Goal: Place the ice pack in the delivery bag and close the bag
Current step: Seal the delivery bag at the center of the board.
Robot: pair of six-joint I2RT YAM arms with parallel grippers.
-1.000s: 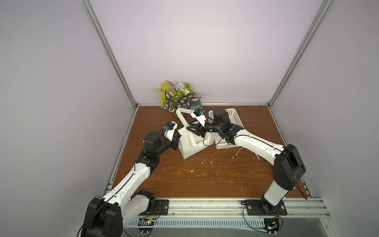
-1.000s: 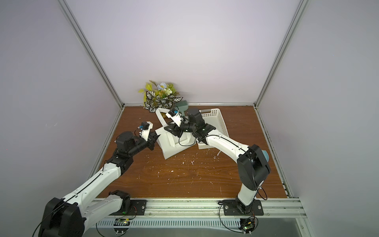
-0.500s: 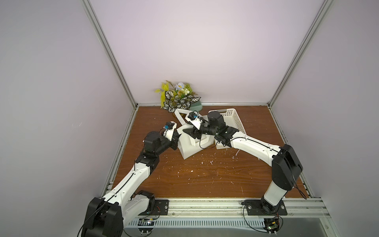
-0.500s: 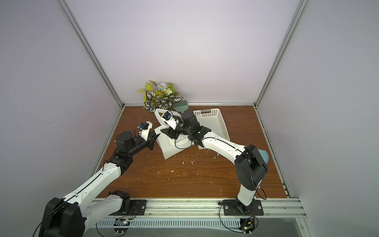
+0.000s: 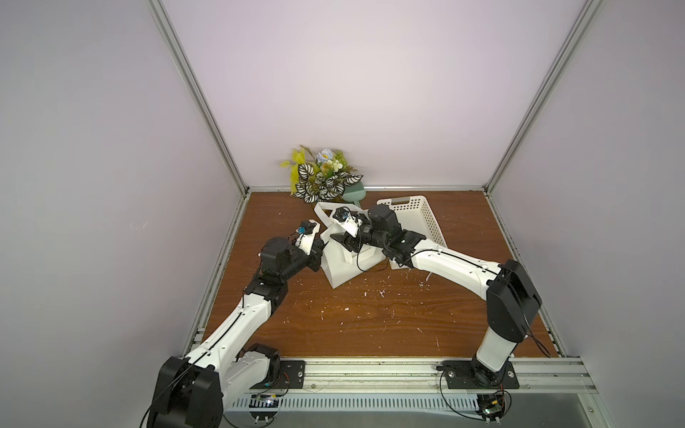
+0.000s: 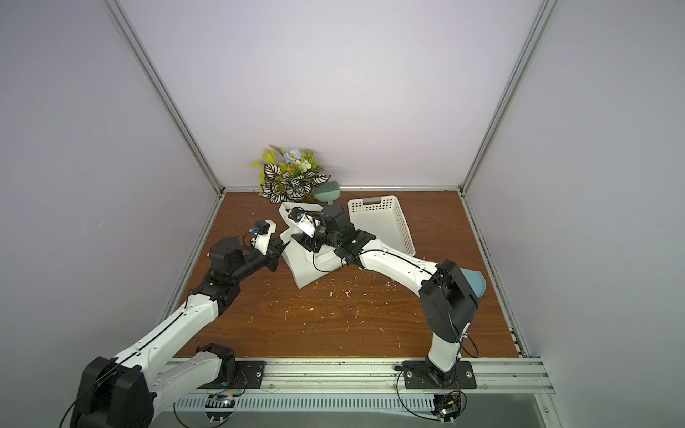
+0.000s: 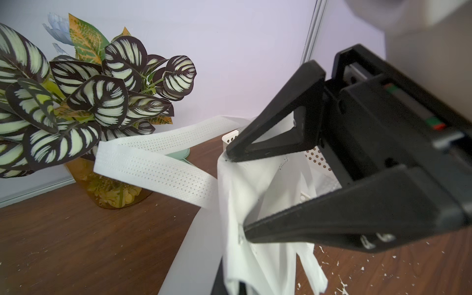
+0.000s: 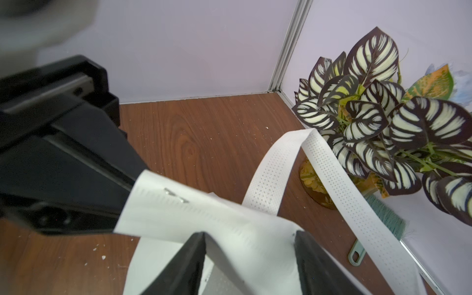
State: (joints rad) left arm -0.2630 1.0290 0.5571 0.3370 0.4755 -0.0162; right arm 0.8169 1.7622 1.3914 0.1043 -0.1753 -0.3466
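The delivery bag (image 5: 341, 266) (image 6: 304, 268) stands on the wooden table between my two arms. My left gripper (image 5: 320, 246) (image 6: 280, 247) (image 7: 233, 290) is shut on the bag's white flap edge (image 8: 163, 204) and holds it up. My right gripper (image 5: 339, 239) (image 6: 301, 241) (image 8: 249, 236) (image 7: 235, 194) is open at the bag's mouth, its fingertips against the flap and nothing pinched between them. White bag material (image 8: 219, 279) shows between its fingers. One strap handle (image 7: 153, 173) (image 8: 332, 178) loops towards the plant. The ice pack lies at the right of the table, partly behind my right arm.
A white perforated basket (image 5: 415, 218) (image 6: 385, 222) lies right behind the right arm. A potted plant (image 5: 322, 178) (image 6: 289, 178) and a green brush (image 5: 352, 192) (image 6: 326, 192) sit at the back wall. White crumbs (image 5: 370, 292) litter the table.
My right gripper has moved left and down onto the bag's mouth. The left arm has held its grip on the flap without moving.
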